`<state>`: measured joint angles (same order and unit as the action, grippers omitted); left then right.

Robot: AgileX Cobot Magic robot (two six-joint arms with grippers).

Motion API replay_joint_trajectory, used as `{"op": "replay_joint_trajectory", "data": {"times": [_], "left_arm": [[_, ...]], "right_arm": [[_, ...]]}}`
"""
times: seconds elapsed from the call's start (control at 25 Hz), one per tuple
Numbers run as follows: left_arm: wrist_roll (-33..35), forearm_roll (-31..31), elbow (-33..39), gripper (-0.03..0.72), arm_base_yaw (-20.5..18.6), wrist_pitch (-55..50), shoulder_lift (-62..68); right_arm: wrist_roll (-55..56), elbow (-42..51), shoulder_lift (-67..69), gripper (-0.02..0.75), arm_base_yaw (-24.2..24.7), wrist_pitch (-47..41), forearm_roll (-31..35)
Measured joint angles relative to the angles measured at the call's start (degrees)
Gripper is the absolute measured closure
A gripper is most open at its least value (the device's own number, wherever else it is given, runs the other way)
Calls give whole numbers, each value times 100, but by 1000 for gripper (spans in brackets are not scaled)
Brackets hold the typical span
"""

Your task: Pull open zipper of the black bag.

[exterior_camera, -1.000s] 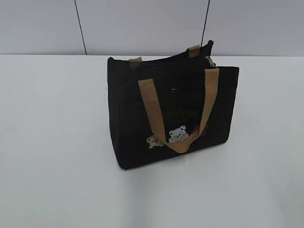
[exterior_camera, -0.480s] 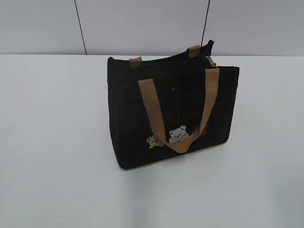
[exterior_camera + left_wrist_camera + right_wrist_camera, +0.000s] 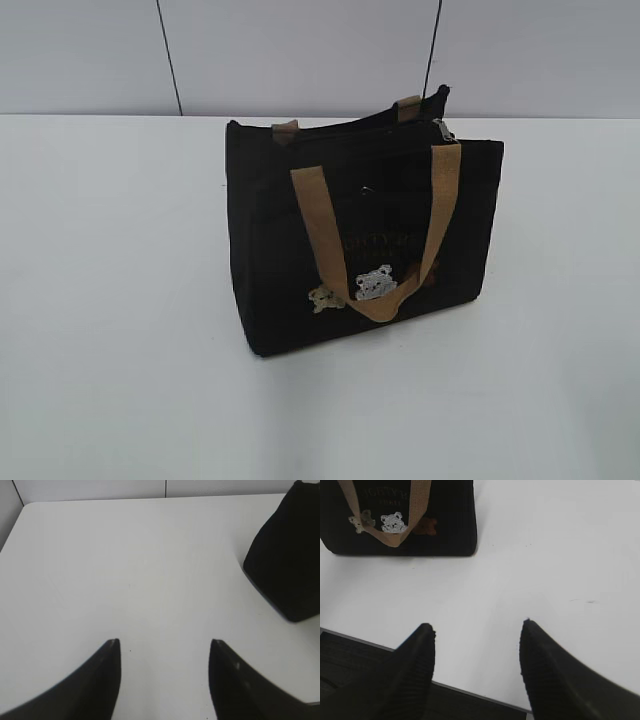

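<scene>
The black bag [image 3: 360, 235] stands upright on the white table, its tan handle hanging over the front with small bear patches below. The zipper [image 3: 370, 128] runs along its top edge, with the small silver pull [image 3: 443, 130] at the right end. Neither arm shows in the exterior view. My left gripper [image 3: 164, 642] is open over bare table, the black bag [image 3: 287, 555] well off to its upper right. My right gripper [image 3: 477, 626] is open above the table's near edge, with the black bag [image 3: 400, 517] far ahead to the upper left. Nothing lies between either pair of fingers.
The white table [image 3: 120, 300] stretches wide on all sides of the bag. A pale wall with dark seams [image 3: 168, 55] stands behind it. The table's front edge [image 3: 470, 692] and a dark area below it show in the right wrist view.
</scene>
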<state>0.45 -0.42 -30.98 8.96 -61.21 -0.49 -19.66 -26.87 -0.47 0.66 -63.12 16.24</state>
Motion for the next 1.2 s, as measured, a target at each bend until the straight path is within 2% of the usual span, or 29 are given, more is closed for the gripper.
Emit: {"op": "replay_joint_trajectory", "data": {"times": [0.2,0.48,1.2], "left_arm": [[0,0,0,265,-69,0,0],[0,0,0,272,-74,0,0],[0,0,0,293,-74,0,0]], "right_arm": [[0,0,0,324,62,5,2],[4,0,0,324,582,5,2],[4,0,0,324,587,5,-9]]}}
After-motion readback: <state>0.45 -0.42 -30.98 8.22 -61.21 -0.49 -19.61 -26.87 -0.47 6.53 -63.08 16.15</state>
